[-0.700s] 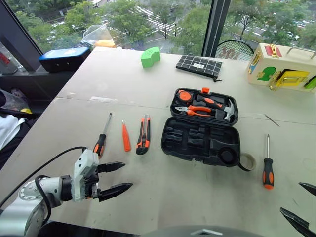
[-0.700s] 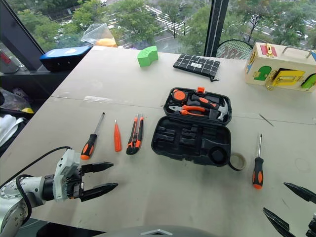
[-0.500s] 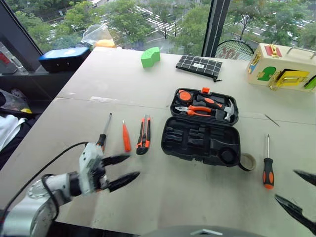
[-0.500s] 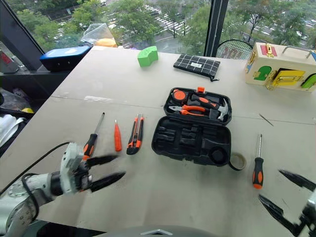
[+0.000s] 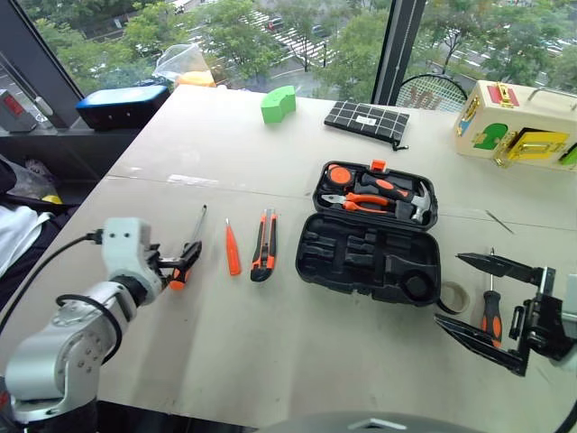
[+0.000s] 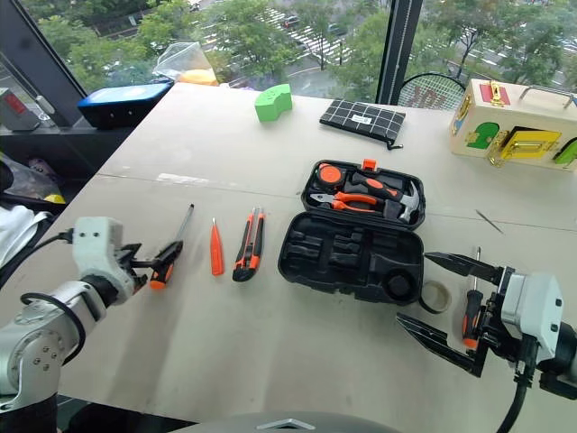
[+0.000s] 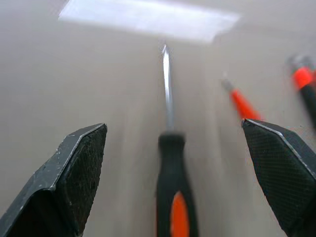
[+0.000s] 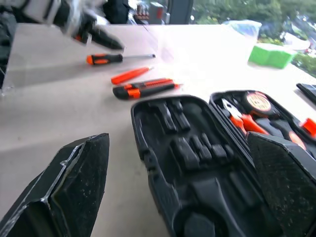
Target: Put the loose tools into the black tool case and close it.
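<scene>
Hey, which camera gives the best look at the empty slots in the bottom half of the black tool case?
The right wrist view: the tool case lies close under the open right hand, its moulded slots plain. Both eye views show the whole open case from above, slots smaller. The left wrist view looks at a screwdriver instead.

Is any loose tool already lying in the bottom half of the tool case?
No, the tool case shows only bare moulded slots in its bottom half; the utility knife lies on the table beside it.

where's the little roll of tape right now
In the left eye view, the tape roll lies on the table at the open tool case's near right corner, on the robot's right, with a screwdriver just beyond it.
</scene>
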`<state>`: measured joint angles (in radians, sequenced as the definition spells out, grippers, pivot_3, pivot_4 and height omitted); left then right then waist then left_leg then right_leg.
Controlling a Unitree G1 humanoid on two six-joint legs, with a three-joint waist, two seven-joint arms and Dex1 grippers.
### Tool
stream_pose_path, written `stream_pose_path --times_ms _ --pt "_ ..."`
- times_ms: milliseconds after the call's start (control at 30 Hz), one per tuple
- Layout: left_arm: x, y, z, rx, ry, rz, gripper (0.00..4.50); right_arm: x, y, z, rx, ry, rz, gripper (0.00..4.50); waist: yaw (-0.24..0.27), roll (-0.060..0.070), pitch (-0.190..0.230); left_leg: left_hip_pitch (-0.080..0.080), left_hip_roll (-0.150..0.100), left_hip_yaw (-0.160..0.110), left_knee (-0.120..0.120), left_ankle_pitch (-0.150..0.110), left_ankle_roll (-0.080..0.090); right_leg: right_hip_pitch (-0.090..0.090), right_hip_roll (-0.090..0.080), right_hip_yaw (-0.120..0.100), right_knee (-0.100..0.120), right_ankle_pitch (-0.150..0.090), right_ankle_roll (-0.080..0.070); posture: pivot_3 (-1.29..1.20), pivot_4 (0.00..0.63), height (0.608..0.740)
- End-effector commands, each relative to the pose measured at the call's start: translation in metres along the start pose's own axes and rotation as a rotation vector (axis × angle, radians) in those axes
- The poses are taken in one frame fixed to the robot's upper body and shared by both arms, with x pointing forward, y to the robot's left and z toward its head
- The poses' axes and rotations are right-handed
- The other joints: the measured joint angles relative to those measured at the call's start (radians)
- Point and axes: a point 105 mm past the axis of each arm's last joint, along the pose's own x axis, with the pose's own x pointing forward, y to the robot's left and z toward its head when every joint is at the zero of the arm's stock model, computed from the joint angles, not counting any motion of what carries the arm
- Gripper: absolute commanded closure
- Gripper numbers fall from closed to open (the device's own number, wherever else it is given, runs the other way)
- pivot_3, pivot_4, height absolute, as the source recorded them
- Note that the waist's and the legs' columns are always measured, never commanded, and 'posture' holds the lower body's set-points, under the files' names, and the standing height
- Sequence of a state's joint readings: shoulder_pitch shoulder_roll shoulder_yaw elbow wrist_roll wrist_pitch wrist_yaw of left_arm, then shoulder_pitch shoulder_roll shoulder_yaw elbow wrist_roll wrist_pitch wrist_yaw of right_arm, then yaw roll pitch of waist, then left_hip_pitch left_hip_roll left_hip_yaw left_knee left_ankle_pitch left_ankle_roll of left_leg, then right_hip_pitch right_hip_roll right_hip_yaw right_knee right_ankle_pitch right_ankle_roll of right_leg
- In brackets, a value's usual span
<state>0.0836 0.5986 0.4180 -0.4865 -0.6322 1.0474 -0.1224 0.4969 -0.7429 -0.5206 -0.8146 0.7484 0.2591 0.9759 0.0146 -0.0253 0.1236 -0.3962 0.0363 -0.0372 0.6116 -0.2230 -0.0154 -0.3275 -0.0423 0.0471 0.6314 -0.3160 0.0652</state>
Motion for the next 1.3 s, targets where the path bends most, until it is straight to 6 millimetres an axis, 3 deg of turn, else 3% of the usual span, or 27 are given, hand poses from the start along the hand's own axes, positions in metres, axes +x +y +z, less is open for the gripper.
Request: stream_pose_path --times_ms 33,67,200,300,400,533,633,733,867,1033,1300 --pt "0.008 0.0 -0.02 -0.01 0.083 0.024 0.59 0.003 -0.001 0.004 -0.029 -0.007 0.011 0.0 0.0 0.0 0.0 0.0 0.0 0.0 0.0 0.0 0.0 0.0 0.0 0.0 0.001 0.0 0.0 0.0 0.15 0.74" --pt "0.011 0.0 -0.023 -0.017 0.09 0.026 0.77 0.003 -0.002 0.005 -0.032 -0.008 0.01 0.0 -0.001 0.002 -0.001 0.001 0.0 0.0 0.0 0.0 0.0 0.0 0.0 0.0 0.001 0.0 0.0 0.0 0.15 0.74" --pt "0.012 0.003 -0.023 -0.017 0.066 0.03 2.61 0.006 -0.004 0.006 -0.044 -0.012 -0.003 0.0 -0.001 0.007 -0.004 0.002 0.0 0.002 0.0 0.0 0.0 0.0 0.0 0.002 0.002 0.0 0.0 0.0 0.15 0.74" --pt "0.013 0.001 0.008 -0.049 -0.103 -0.011 3.71 0.008 -0.004 0.006 -0.047 -0.014 -0.023 0.0 0.001 0.007 -0.004 0.002 0.0 0.002 0.0 0.0 0.0 0.0 0.0 0.002 0.002 0.0 -0.001 0.0 0.15 0.74" --pt "0.013 -0.026 0.057 -0.053 -0.309 -0.207 3.68 0.008 -0.003 0.004 -0.043 -0.015 -0.055 0.0 0.005 0.003 -0.002 0.001 0.0 0.0 0.001 0.0 0.0 0.0 0.0 0.0 0.003 0.0 -0.001 0.0 0.15 0.74" --pt "0.007 -0.116 0.098 0.181 -0.352 -0.754 3.68 0.006 0.003 0.011 -0.034 -0.037 -0.101 0.0 0.01 -0.002 0.0 -0.002 -0.001 -0.002 0.003 0.0 0.0 0.0 0.0 -0.002 0.003 0.0 -0.001 0.0 0.15 0.74" --pt "0.01 -0.165 0.097 0.529 -0.288 -1.064 3.68 0.0 0.007 0.014 -0.03 -0.033 -0.142 0.0 0.005 0.001 0.0 -0.001 -0.004 -0.001 0.003 0.0 0.0 0.0 -0.001 -0.001 0.003 0.0 0.0 0.0 0.15 0.74" --pt "0.033 -0.191 0.091 0.849 -0.243 -1.21 3.68 -0.008 0.01 0.014 -0.044 0.001 -0.21 0.0 -0.004 0.003 -0.001 0.0 -0.005 0.0 0.002 0.0 0.0 0.0 0.0 0.001 0.002 -0.001 0.001 0.0 0.15 0.74" --pt "0.071 -0.21 0.09 1.091 -0.188 -1.222 3.68 -0.015 0.016 0.018 -0.062 0.021 -0.288 0.0 -0.02 0.002 0.0 -0.001 0.001 -0.001 0.002 0.0 0.0 -0.001 0.007 0.003 0.003 -0.001 0.001 0.0 0.15 0.74" --pt "0.098 -0.208 0.082 1.341 -0.111 -1.177 3.68 -0.021 0.028 0.016 -0.051 0.02 -0.349 0.0 -0.026 -0.002 0.003 -0.003 0.001 0.001 0.002 -0.002 0.003 -0.004 0.008 0.004 0.002 -0.002 0.002 0.0 0.15 0.74" --pt "0.103 -0.209 0.075 1.438 -0.085 -1.205 3.68 -0.022 0.036 0.014 -0.05 0.031 -0.39 0.0 -0.025 -0.004 0.001 -0.002 0.001 0.003 0.005 -0.002 0.004 -0.003 0.007 0.006 0.006 -0.002 0.002 0.0 0.15 0.74"
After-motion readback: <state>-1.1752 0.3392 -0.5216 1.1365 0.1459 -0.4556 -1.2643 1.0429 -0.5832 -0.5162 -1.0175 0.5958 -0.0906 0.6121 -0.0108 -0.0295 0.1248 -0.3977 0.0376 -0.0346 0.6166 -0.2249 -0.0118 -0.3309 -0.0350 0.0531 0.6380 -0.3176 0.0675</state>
